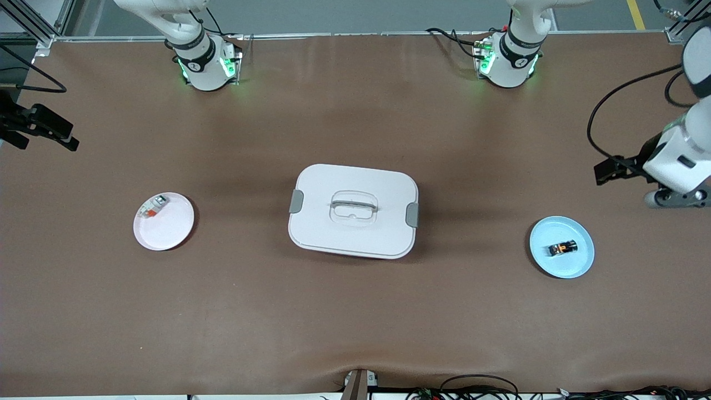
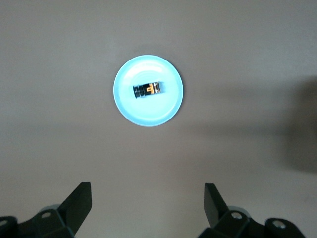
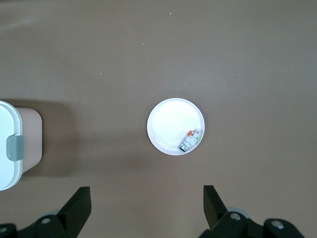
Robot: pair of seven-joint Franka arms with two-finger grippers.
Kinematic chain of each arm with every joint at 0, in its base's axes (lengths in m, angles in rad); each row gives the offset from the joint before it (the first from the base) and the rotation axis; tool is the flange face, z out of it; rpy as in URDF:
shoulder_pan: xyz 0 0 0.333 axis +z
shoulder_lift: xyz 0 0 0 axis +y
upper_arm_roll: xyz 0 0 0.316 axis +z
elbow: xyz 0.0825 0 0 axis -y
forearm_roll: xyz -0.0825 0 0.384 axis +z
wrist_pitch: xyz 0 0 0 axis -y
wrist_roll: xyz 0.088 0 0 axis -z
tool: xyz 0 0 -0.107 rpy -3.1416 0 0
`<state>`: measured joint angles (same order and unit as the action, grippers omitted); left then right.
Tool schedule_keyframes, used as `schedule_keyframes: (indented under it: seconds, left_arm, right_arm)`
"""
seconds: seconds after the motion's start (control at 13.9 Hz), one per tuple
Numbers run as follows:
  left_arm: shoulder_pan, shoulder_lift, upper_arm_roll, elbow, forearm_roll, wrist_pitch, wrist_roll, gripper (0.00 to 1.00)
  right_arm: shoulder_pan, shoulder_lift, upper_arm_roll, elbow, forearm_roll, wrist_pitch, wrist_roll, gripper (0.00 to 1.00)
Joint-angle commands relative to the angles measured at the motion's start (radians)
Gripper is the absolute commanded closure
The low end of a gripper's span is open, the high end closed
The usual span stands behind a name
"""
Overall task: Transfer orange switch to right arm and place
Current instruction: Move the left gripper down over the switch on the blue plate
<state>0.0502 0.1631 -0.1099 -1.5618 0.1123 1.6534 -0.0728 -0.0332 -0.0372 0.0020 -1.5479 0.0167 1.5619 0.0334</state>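
Left wrist view shows the orange switch (image 2: pixel 147 89) lying in the middle of the blue plate (image 2: pixel 126 101). Left pincer (image 2: pixel 147 201) hangs wide open, empty, high up near the plate. Right pincer (image 3: pixel 146 203) open too, waiting. Switch looks tiny, light, rigid; I'd pinch its long sides.

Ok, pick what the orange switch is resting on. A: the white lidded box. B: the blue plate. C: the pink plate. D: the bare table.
B: the orange switch lies in the middle of the blue plate at the left arm's end of the table, untouched.
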Motion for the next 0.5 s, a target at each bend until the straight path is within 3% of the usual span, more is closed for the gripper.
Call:
schedule_keyframes:
  seconds: [0.0, 0.43]
  left_arm:
    - [0.029, 0.028, -0.004, -0.067, 0.02, 0.115, 0.007, 0.0]
    - [0.033, 0.16, -0.001, -0.095, 0.087, 0.239, 0.007, 0.0]
  right_arm:
    - [-0.02, 0.006, 0.016, 0.022, -0.015, -0.016, -0.001, 0.0]
    - [-0.02, 0.006, 0.016, 0.022, -0.015, -0.016, -0.001, 0.0]
